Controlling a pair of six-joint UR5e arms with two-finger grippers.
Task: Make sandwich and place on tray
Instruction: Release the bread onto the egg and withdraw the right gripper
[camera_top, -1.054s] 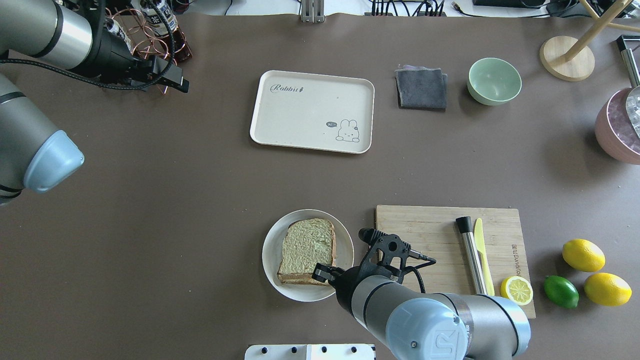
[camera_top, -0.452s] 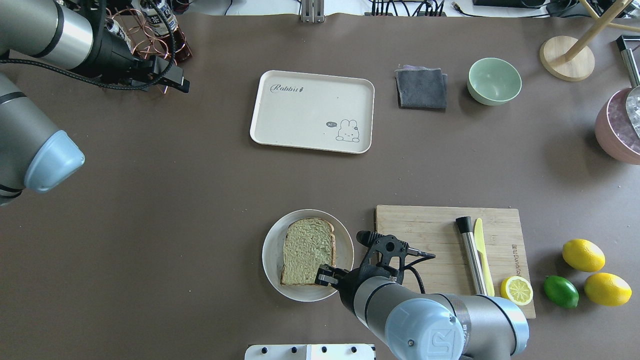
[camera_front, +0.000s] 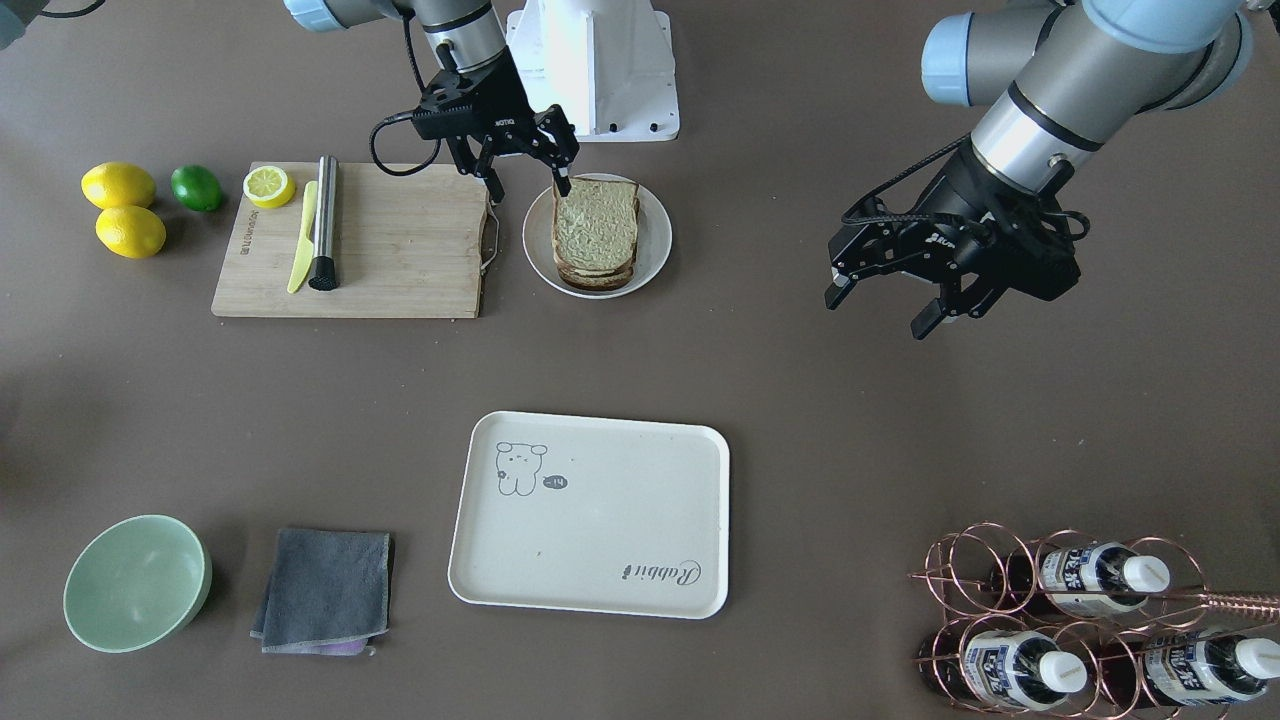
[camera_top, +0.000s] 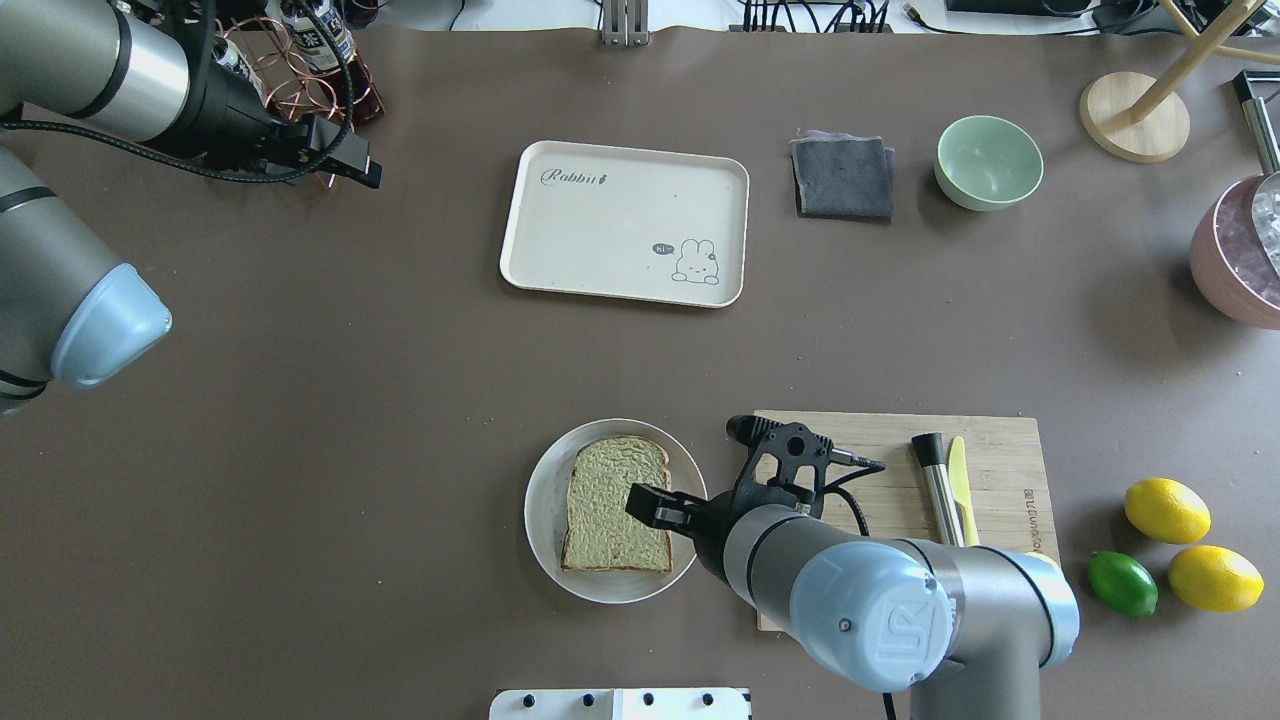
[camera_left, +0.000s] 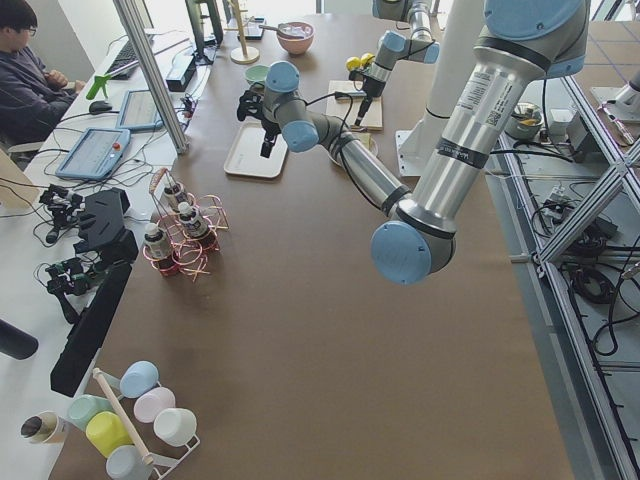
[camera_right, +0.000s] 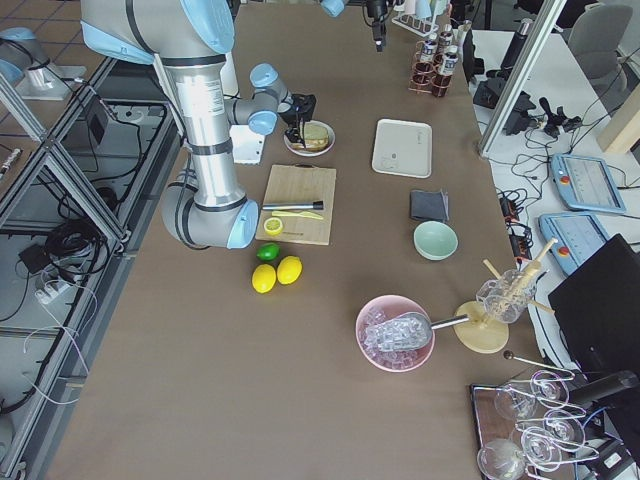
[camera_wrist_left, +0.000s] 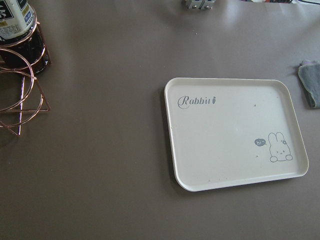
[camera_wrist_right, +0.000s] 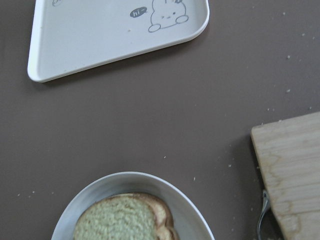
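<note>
The sandwich is a stack of bread slices with greenish faces and brown crust, lying on a round white plate. It also shows in the front view and the right wrist view. No egg shows. My right gripper is open just above the plate's right side. One finger is over the bread's corner, the other hangs between plate and cutting board. The cream tray with "Rabbit" script lies bare at mid table. My left gripper is open and empty, far left near the bottle rack.
A wooden cutting board right of the plate carries a steel rod, a yellow knife and a half lemon. Lemons and a lime lie further right. A grey cloth, green bowl and copper bottle rack stand at the far side.
The top bread slice went from tilted to squared on the stack. My right gripper then moved forward, its finger now over the bread's right side. The left arm barely moved.
</note>
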